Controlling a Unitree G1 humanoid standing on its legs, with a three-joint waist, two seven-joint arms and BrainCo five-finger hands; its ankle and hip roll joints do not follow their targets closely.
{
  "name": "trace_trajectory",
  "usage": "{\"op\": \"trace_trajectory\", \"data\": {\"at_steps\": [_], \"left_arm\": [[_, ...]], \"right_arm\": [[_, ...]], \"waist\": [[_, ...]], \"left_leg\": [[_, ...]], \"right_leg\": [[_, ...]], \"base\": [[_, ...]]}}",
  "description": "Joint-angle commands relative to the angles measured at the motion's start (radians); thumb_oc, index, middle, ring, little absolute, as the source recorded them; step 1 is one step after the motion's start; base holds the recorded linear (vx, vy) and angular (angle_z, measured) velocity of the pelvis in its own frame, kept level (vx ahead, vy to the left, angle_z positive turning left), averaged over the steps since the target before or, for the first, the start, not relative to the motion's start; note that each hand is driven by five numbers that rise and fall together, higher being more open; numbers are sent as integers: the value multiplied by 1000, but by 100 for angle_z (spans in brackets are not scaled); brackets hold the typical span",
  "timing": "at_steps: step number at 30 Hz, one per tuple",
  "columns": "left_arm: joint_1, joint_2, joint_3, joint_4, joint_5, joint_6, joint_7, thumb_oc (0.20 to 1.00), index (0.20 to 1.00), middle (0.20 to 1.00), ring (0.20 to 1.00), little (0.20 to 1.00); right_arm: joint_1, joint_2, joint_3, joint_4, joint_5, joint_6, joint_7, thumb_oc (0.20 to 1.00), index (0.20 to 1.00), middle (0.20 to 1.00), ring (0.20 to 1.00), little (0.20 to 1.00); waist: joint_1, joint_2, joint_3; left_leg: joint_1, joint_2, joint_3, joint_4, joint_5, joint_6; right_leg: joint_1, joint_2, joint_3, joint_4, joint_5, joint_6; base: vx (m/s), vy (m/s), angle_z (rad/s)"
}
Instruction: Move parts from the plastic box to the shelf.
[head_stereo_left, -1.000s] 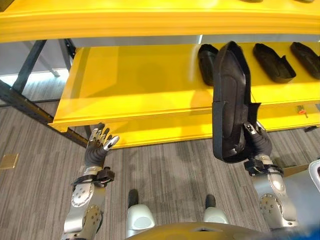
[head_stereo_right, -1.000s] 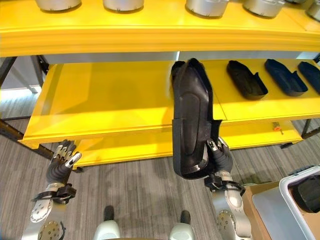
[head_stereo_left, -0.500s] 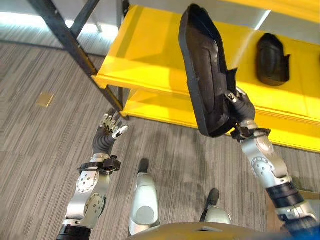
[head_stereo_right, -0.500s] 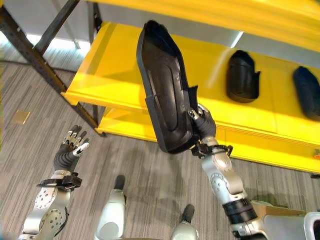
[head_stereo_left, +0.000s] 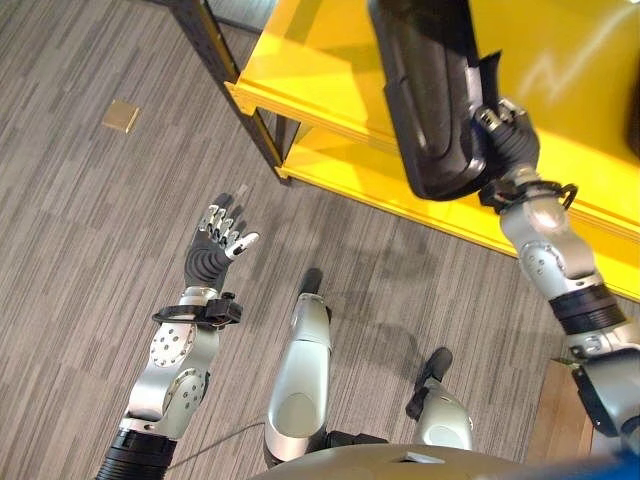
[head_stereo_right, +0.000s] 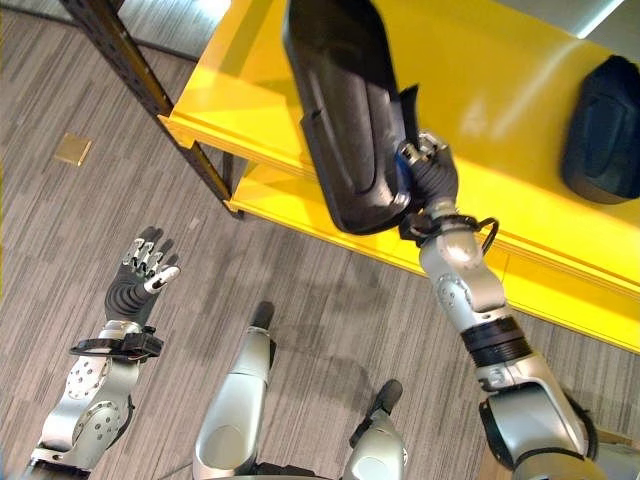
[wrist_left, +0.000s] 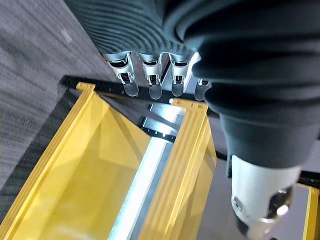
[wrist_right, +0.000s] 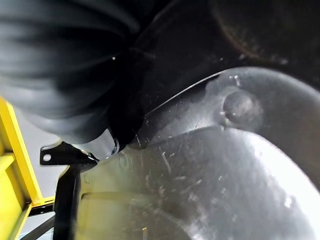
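Note:
A long black plastic part (head_stereo_left: 425, 90) stands upright in my right hand (head_stereo_left: 510, 140), whose fingers are curled round its lower end. The part's upper half hangs in front of the yellow shelf (head_stereo_left: 320, 60), near the shelf's left end. In the right wrist view the black part (wrist_right: 225, 150) sits right against the palm. Another black part (head_stereo_right: 605, 130) lies on the same shelf further right. My left hand (head_stereo_left: 215, 245) is held over the carpet with straight fingers (wrist_left: 150, 75) and holds nothing.
A lower yellow shelf board (head_stereo_left: 340, 160) sits under the upper one. A black perforated frame post (head_stereo_left: 225, 70) runs down at the shelf's left corner. A brass floor plate (head_stereo_left: 121, 116) is set in the grey carpet at the left.
The camera has swung down and to the left, so the whole picture has shifted. The black part stays in my right hand, now close over the shelf's left end. The left hand stays open.

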Motion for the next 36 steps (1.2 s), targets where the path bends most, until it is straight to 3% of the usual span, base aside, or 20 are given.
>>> {"op": "trace_trajectory", "data": {"at_steps": [1, 8, 15, 25, 36], "left_arm": [[15, 32, -41, -105, -49, -52, 6, 1000, 1000, 1000, 1000, 1000], [7, 43, -72, -111, -79, -64, 6, 1000, 1000, 1000, 1000, 1000], [-13, 56, -111, -107, -108, -82, 1, 1000, 1000, 1000, 1000, 1000], [-48, 65, -151, -81, -109, -104, -1, 1000, 1000, 1000, 1000, 1000], [-88, 53, -178, -64, -107, -112, 6, 1000, 1000, 1000, 1000, 1000]], "right_arm": [[-162, -65, -43, 27, -3, -76, -32, 200, 200, 200, 200, 200], [-407, -128, -9, 251, -17, -74, -96, 200, 200, 200, 200, 200], [-674, -179, 45, 614, -6, -63, -130, 200, 200, 200, 200, 200], [-780, -237, 53, 911, 99, -54, -111, 200, 200, 200, 200, 200], [-735, -200, 16, 970, 146, -56, -115, 200, 200, 200, 200, 200]], "waist": [[18, 25, -26], [22, 40, -14], [23, 57, -17], [29, 85, -22], [21, 104, -10]], "left_leg": [[85, 3, 92, -149, 42, 20], [47, -5, 98, -120, 27, 26], [10, -17, 93, -111, 22, 30], [-29, -38, 90, -98, 15, 34], [-38, -44, 97, -81, 4, 44]], "right_leg": [[47, -45, -30, 190, -136, 13], [14, -50, -18, 202, -139, 5], [-7, -50, -16, 198, -145, 0], [-22, -55, -22, 197, -157, -1], [-31, -57, -10, 203, -168, -6]], "base": [[9, 45, 8], [3, 35, 4], [3, 5, 2], [0, 0, 0], [0, 0, 0]]}}
